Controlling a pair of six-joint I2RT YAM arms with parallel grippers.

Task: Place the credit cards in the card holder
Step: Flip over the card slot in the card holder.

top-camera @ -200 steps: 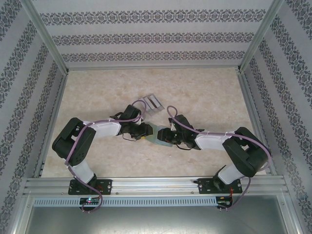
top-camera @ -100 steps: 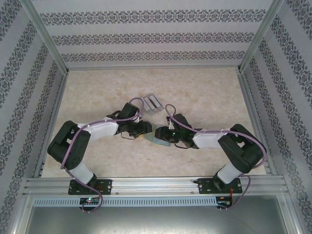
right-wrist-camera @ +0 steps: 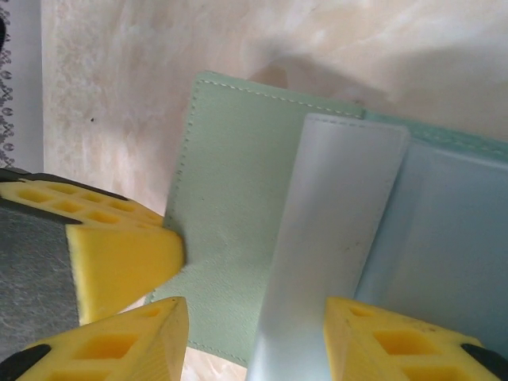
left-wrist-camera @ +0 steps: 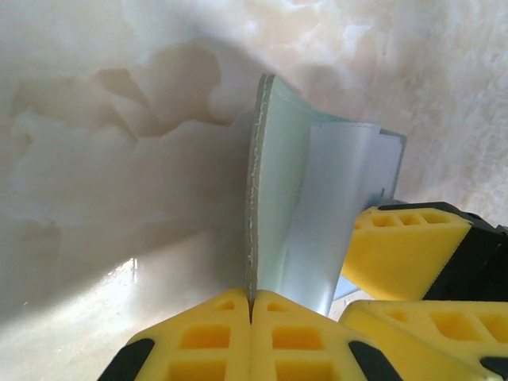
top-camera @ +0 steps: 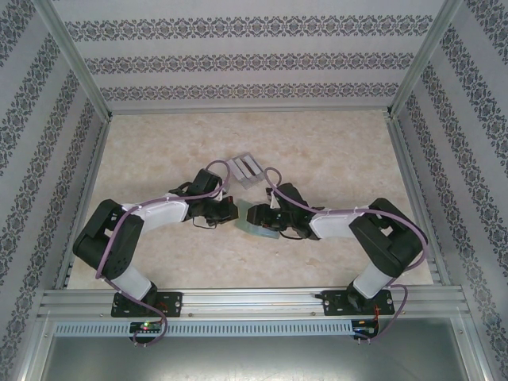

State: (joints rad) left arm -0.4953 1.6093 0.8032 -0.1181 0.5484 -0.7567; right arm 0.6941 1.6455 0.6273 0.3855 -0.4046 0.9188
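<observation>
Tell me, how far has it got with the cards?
Done: the wallet is unfolded. In hand: the left jaws are shut on its flap edge; the right jaws stand open astride the pale inner pocket. Left: that pocket looks unfilled, so the cards seemingly have yet to go in.

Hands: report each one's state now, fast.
Left hand: closed, pinching the card holder by its edge.
Right hand: open, straddling a pale inner flap.

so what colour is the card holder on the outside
The card holder is pale mint green, clearest in the right wrist view.
</observation>
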